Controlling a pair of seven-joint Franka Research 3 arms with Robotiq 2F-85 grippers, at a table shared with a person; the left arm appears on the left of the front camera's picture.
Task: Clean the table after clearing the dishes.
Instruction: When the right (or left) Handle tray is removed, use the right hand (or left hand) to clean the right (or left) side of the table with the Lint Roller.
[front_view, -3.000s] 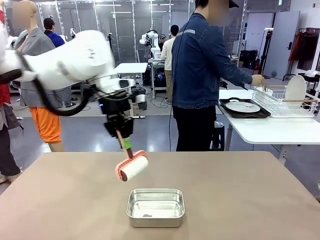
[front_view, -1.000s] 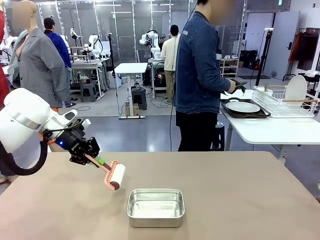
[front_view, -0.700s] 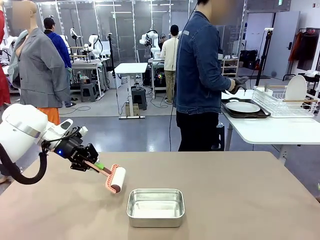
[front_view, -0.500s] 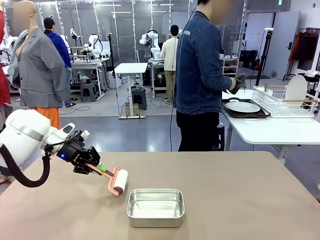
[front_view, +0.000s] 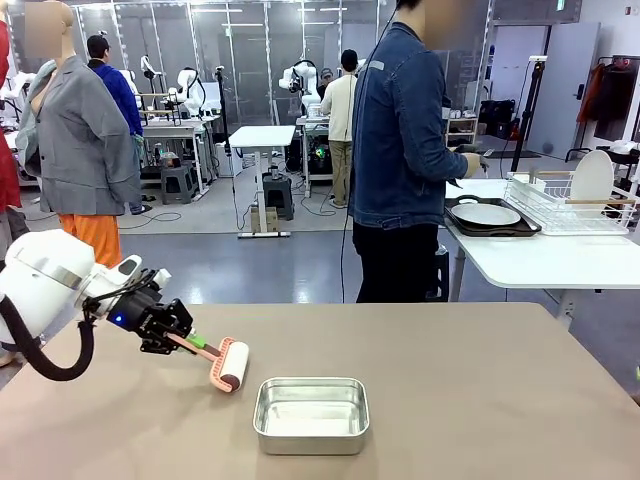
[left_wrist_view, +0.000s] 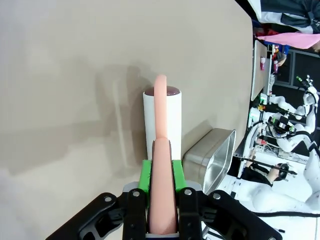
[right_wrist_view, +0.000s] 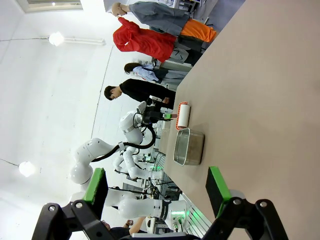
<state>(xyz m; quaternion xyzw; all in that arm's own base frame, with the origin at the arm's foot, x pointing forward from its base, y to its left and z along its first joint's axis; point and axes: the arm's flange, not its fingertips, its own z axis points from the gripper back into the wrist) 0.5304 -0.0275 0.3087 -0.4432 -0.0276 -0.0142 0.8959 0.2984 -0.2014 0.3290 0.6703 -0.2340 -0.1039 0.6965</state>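
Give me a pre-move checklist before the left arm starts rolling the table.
1. Grip: left jaws shut on the pink handle of the lint roller. Ok.
2. Roller contact with the table: head hangs low over it, touch unclear. Cannot tell.
3. Dishes cleared: a plate on a dark tray sits on the white side table. Ok.
4. Sweep path: steel pan stands on the table just right of the roller, apart from it. Not ok.
5. Person: turned to the side table, hands off the big table. Ok.
6. Right jaws: open, empty, away from the roller. Ok.
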